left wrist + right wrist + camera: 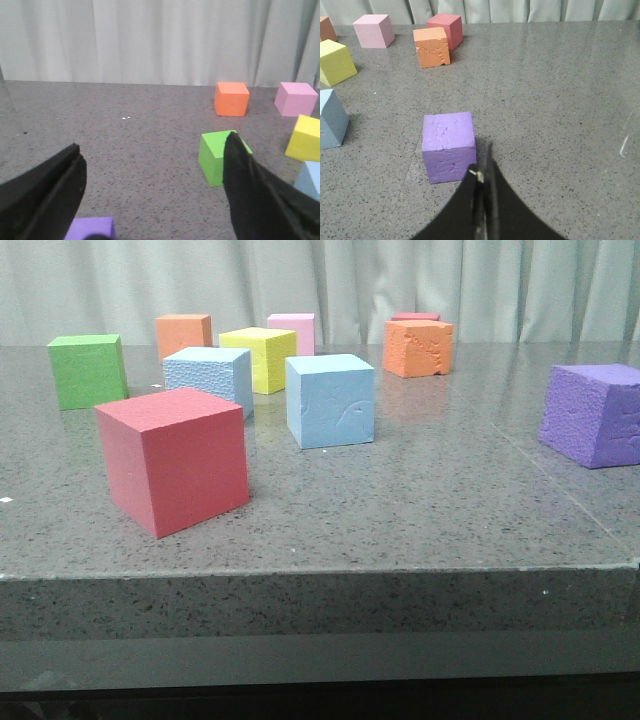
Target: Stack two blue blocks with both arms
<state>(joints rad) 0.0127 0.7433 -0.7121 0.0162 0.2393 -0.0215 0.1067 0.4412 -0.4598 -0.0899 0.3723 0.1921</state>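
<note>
Both blue blocks sit untouched mid-table while my grippers stay clear of them.

In my front view, the pebbly blue block [210,377] sits centre-left behind the red cube [174,458]; the smoother blue block [331,400], marked by a curved scratch, stands just right of it, apart. The purple cube [593,414] is at far right. On my left wrist view, the left gripper [150,192] has fingers spread wide, holding nothing, with the green cube [216,156] beyond them. On my right wrist view, the right gripper [482,210] is pressed together just before the purple cube; one blue block shows at the left edge.
</note>
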